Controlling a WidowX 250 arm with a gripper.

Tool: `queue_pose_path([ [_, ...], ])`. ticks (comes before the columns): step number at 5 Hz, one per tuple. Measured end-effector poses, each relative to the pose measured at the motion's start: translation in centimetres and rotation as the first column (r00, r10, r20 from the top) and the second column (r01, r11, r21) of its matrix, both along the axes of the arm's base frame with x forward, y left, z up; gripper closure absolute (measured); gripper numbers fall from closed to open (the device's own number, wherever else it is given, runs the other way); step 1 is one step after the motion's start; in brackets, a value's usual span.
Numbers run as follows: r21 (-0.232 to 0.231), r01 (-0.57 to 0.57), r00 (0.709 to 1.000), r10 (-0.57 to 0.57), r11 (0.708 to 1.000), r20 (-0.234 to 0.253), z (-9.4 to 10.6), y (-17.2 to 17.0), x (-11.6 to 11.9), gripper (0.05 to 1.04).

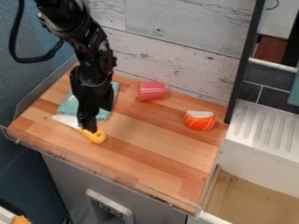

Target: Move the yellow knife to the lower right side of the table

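My gripper [88, 127] hangs at the left part of the wooden table, pointing down at the yellow knife. The knife's yellow handle [97, 137] lies just below and right of the gripper's tip, and its pale blade [65, 120] extends to the upper left. The gripper covers the part where blade and handle meet. Whether the gripper holds the knife cannot be made out.
A teal cloth [69, 105] lies behind the knife, partly under the arm. A pink cup [152, 90] lies near the back wall, and an orange and white sushi toy [199, 120] sits at the right. A clear low rim [111, 170] borders the table's front.
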State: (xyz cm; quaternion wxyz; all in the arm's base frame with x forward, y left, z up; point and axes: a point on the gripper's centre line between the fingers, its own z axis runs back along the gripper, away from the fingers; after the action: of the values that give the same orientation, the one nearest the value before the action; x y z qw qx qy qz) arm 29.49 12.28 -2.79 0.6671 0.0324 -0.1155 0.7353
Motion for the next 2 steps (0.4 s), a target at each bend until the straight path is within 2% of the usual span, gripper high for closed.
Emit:
queue_pose_path([
  [2,0.031,-0.015,0.998,0.017,0.999,-0.062,-1.96,0.72,-1.03,0.084],
])
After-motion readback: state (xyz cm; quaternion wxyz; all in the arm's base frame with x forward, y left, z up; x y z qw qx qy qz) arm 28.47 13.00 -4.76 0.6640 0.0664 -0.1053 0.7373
